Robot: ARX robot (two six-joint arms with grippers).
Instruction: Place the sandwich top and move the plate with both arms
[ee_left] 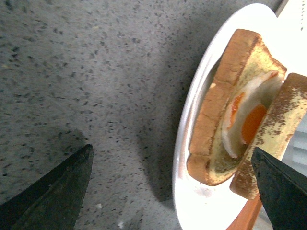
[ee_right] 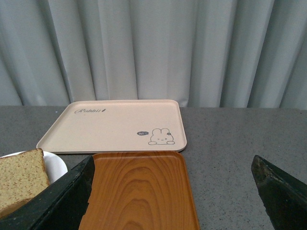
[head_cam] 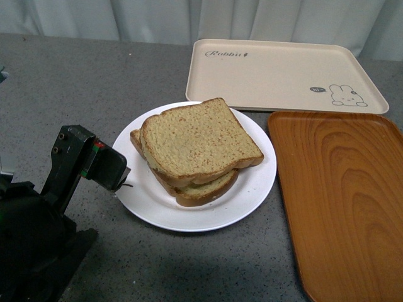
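Observation:
The white plate (head_cam: 252,195) sits mid-table. On it the sandwich top (head_cam: 198,141), a tan speckled slice, lies on the egg-topped lower slice (head_cam: 201,192), shifted a little off it. My left gripper (head_cam: 119,179) is open and empty at the plate's left rim. In the left wrist view my left gripper (ee_left: 171,149) is open around the plate's rim (ee_left: 201,211), with the sandwich top (ee_left: 280,120) tilted over the fried egg (ee_left: 249,122). My right gripper (ee_right: 172,160) is open and empty above the wood tray; it is out of the front view.
A beige rabbit-print tray (head_cam: 283,75) lies behind the plate. An orange-brown wood-grain tray (head_cam: 346,201) lies right of the plate, close to its rim. Both also show in the right wrist view, the rabbit-print tray (ee_right: 115,124) beyond the wood-grain tray (ee_right: 139,191). Curtains hang behind the grey table.

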